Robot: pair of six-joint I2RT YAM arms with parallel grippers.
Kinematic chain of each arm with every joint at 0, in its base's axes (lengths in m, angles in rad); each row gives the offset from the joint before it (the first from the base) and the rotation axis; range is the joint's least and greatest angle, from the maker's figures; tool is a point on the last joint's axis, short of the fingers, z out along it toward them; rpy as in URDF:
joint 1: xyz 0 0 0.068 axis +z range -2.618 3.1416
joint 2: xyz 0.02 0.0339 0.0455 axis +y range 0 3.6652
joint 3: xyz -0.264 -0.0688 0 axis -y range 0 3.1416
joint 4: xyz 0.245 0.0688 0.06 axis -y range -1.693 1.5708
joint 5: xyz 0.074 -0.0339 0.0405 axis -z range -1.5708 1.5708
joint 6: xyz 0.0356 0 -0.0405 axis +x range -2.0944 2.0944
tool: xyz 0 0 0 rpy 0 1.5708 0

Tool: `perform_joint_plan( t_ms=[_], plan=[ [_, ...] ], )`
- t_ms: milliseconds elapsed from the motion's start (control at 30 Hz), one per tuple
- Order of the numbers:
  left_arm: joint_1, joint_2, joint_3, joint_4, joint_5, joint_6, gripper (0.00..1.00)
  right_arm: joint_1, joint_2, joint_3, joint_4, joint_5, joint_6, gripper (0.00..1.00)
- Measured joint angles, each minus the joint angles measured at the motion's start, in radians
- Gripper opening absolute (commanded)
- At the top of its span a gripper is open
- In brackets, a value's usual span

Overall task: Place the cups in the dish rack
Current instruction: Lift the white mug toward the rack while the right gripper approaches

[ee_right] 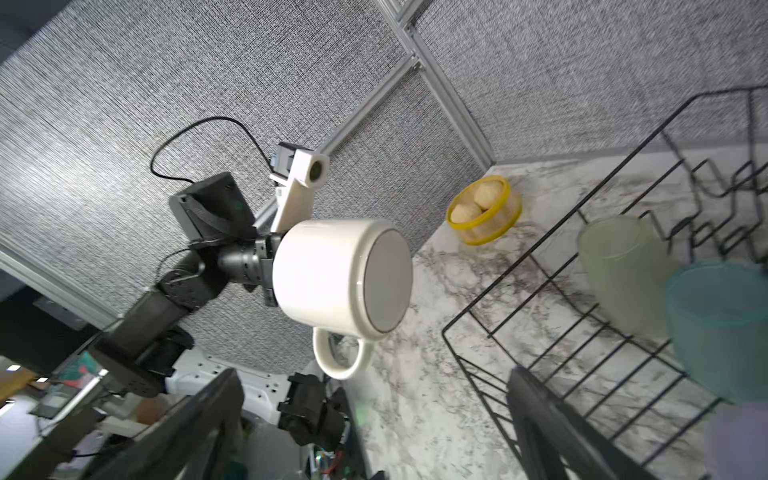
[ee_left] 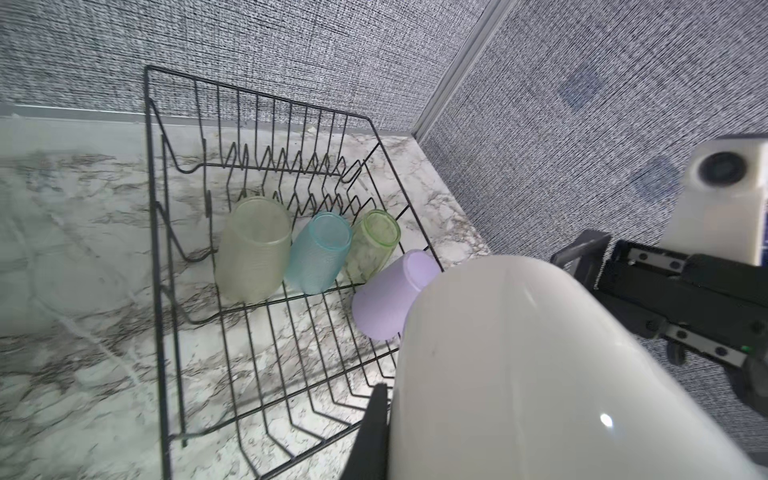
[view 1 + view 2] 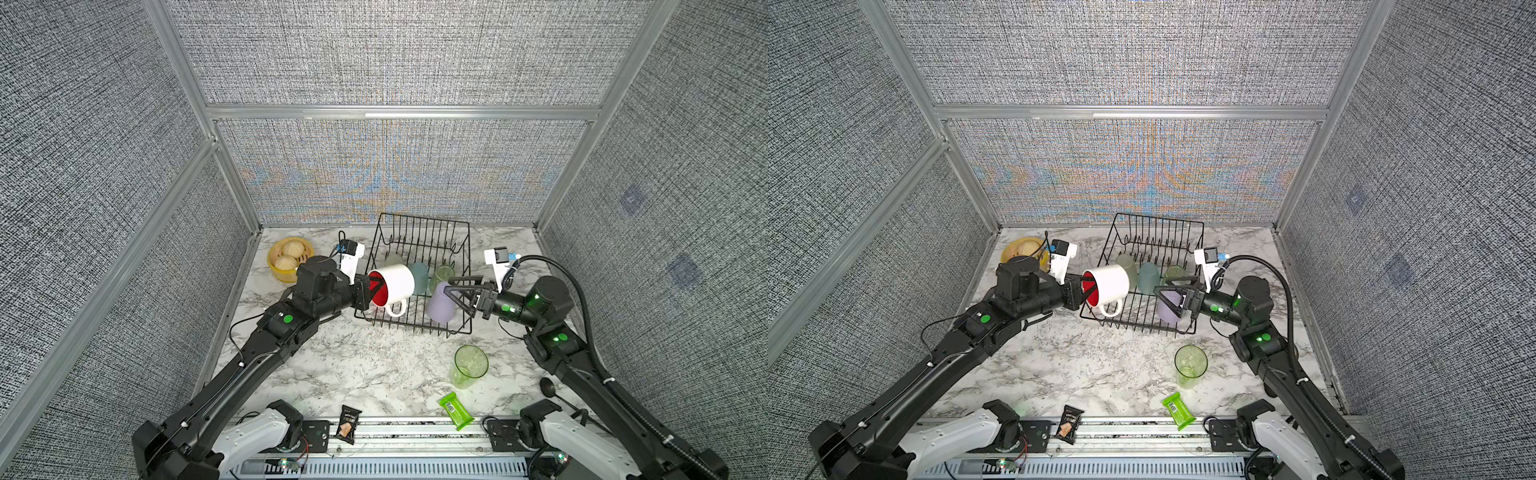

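Observation:
The black wire dish rack (image 3: pixel 419 232) stands at the back middle of the counter. Upside down inside it are a frosted yellow-green cup (image 2: pixel 255 249), a teal cup (image 2: pixel 320 253), a clear green cup (image 2: pixel 374 245) and a lavender cup (image 3: pixel 440 309). My left gripper (image 3: pixel 372 287) is shut on the rim of the white red-lined mug (image 3: pixel 395 284). The mug lies sideways in the air over the rack's near left corner, handle down. One left finger (image 2: pixel 376 424) presses its outer wall. My right gripper (image 3: pixel 453 293) is open just above and beside the lavender cup, holding nothing. Another clear green cup (image 3: pixel 469 365) stands upright on the counter.
A yellow steamer basket with buns (image 3: pixel 289 259) sits at the back left, close to the left arm. A black snack packet (image 3: pixel 348 424) and a green packet (image 3: pixel 456 410) lie at the front edge. A black spoon (image 3: pixel 548 388) lies by the right arm. Textured walls close in three sides.

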Motion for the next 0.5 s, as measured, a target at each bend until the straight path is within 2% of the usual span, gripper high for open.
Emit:
perform_joint_plan(
  t_ms=[67, 233, 333, 500],
  plan=[
    [0.002, 0.011, -0.014, 0.064, 0.042, -0.032, 0.00, 0.014, 0.035, -0.002, 0.041, -0.011, 0.096, 0.99],
    [0.006, 0.049, -0.019, 0.211, 0.144, -0.096, 0.00, 0.098, 0.119, 0.028, 0.120, -0.026, 0.237, 0.99],
    [0.006, 0.071, -0.025, 0.272, 0.188, -0.125, 0.00, 0.148, 0.178, 0.037, 0.204, -0.021, 0.333, 0.99],
    [0.008, 0.100, -0.033, 0.328, 0.226, -0.166, 0.00, 0.169, 0.285, 0.040, 0.408, 0.025, 0.526, 0.99]
  ],
)
